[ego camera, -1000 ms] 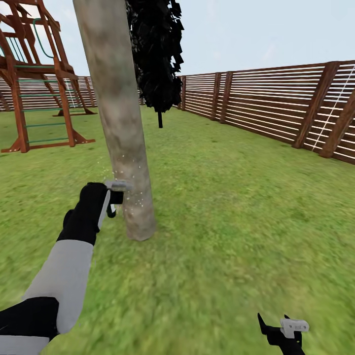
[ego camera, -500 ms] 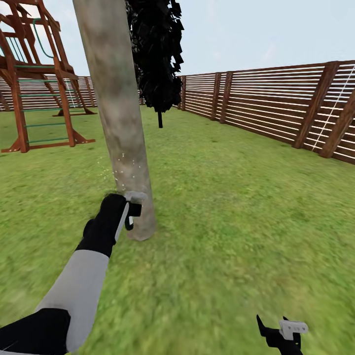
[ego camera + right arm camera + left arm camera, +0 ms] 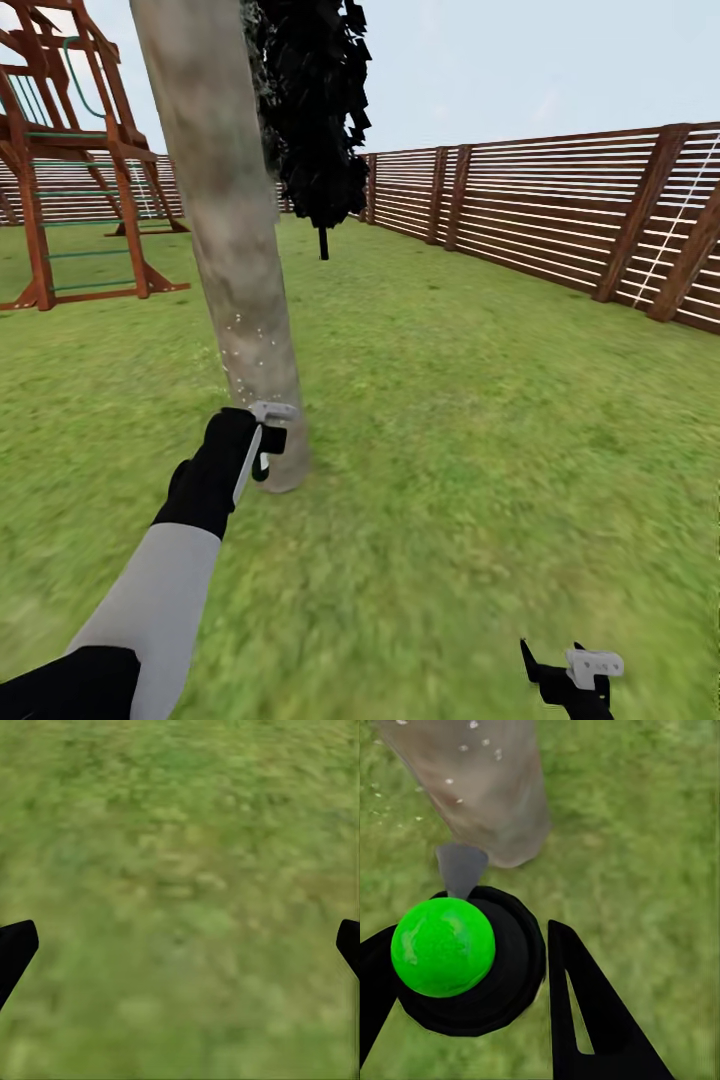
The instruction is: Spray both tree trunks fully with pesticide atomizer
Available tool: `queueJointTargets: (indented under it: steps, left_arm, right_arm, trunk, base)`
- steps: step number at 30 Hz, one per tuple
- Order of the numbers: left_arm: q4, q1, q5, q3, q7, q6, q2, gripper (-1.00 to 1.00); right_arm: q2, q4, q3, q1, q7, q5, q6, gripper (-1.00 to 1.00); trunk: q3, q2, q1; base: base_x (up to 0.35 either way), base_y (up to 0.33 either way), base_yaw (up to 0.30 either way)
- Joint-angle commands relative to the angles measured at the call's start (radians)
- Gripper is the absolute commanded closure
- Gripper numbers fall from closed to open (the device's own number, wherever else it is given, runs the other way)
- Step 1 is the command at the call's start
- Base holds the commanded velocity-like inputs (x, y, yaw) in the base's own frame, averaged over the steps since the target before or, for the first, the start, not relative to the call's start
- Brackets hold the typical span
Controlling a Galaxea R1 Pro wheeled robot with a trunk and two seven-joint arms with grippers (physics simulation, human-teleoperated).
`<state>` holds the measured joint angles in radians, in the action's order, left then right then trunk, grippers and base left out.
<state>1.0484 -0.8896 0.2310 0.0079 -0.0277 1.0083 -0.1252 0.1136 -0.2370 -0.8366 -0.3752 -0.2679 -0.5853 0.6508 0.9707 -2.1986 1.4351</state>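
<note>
A thick mottled grey-brown tree trunk (image 3: 235,260) rises from the lawn just ahead. My left gripper (image 3: 266,442) sits low beside its base, shut on the pesticide atomizer (image 3: 502,975), a black round body with a bright green ball top (image 3: 442,945). Its grey nozzle (image 3: 460,868) points at the trunk (image 3: 487,787), a short gap away. White spray specks dot the bark (image 3: 245,335). My right gripper (image 3: 555,662) hangs low over the grass at the right, open and holding nothing; its fingertips (image 3: 15,949) stand far apart.
Behind the trunk stands dark jagged foliage (image 3: 315,110) on a thin dark stem. A red-brown wooden play frame (image 3: 70,170) stands at the left. A brown slat fence (image 3: 560,220) bounds the lawn at the back and right. Grass (image 3: 480,420) lies all around.
My left gripper with the atomizer has dropped lower and moved right, toward the trunk's base. The view has shifted slightly, so the trunk sits a little further left. The right gripper has not moved.
</note>
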Motion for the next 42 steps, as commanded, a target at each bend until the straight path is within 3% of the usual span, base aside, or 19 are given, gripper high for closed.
queueJointTargets:
  steps: [1, 17, 20, 24, 42]
  left_arm:
    - [0.001, 0.0, 0.005, 0.001, -0.002, 0.004, -0.001, 1.0]
    - [0.003, 0.004, 0.005, 0.01, 0.002, 0.003, -0.001, 1.0]
    - [0.004, 0.007, 0.003, 0.064, 0.002, -0.001, -0.001, 1.0]
    - [0.004, 0.008, 0.002, 0.07, 0.002, -0.005, -0.002, 1.0]
    - [0.045, -0.01, 0.012, 0.057, 0.005, 0.003, -0.006, 1.0]
  right_arm:
    - [0.0, 0.001, -0.009, -0.001, -0.008, -0.002, 0.003, -1.0]
    - [0.0, 0.002, -0.009, -0.001, -0.008, -0.002, 0.003, -1.0]
    - [0.0, 0.002, -0.009, -0.001, -0.008, -0.002, 0.003, -1.0]
    - [0.0, 0.002, -0.009, -0.001, -0.008, -0.002, 0.003, -1.0]
    - [0.0, 0.002, -0.008, -0.001, -0.008, -0.002, 0.003, -1.0]
  trunk:
    - [0.001, 0.0, 0.0]
    - [-0.005, 0.0, 0.0]
    - [-0.006, 0.0, 0.0]
    - [-0.006, 0.0, 0.0]
    - [-0.014, 0.0, 0.0]
  base:
    - [0.061, -0.254, 0.012]
    - [0.044, -0.262, 0.215]
    - [0.273, -0.205, 0.021]
    - [0.052, -0.035, 0.0]
    - [-0.064, -0.149, 0.09]
